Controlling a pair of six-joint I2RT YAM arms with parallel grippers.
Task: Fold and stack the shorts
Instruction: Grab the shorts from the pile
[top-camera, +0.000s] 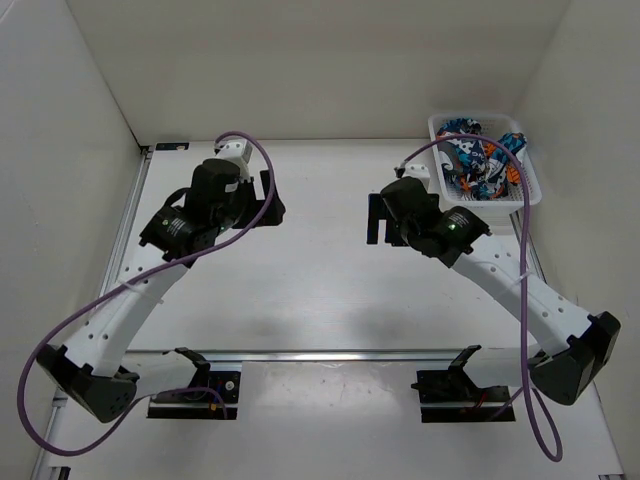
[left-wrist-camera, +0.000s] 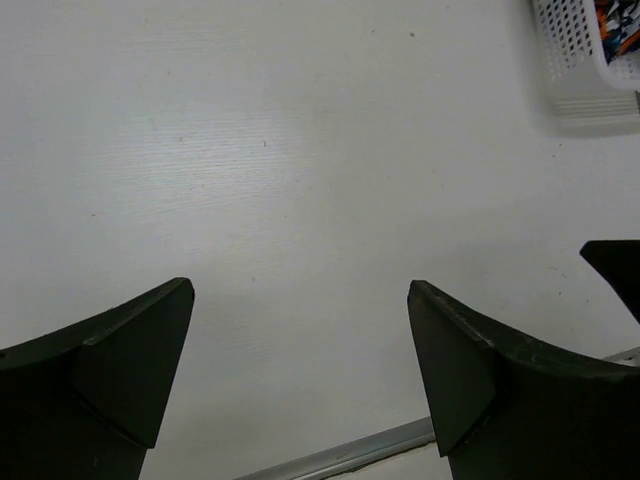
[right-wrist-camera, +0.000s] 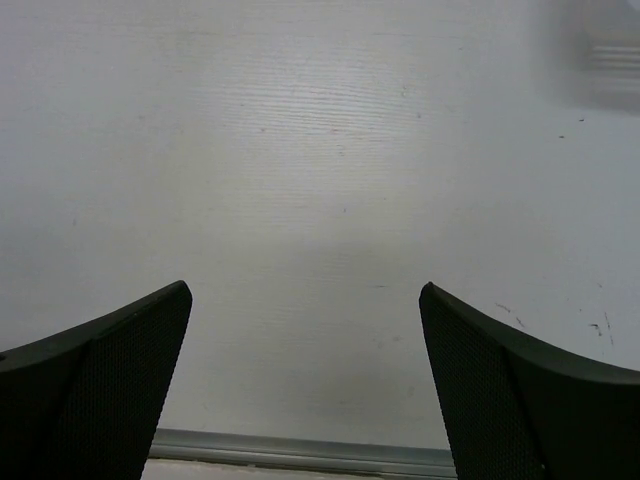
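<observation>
Bright, even light, soft shadows; right wrist view's far corner blurred.

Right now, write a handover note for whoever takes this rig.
Grippers: left gripper and right gripper are both open and empty, hovering over the table.
Things: the shorts lie bunched in the basket at the far right corner.
Done: nothing; no shorts are out, folded or stacked.
Left: take the shorts out, fold them and stack them.
</observation>
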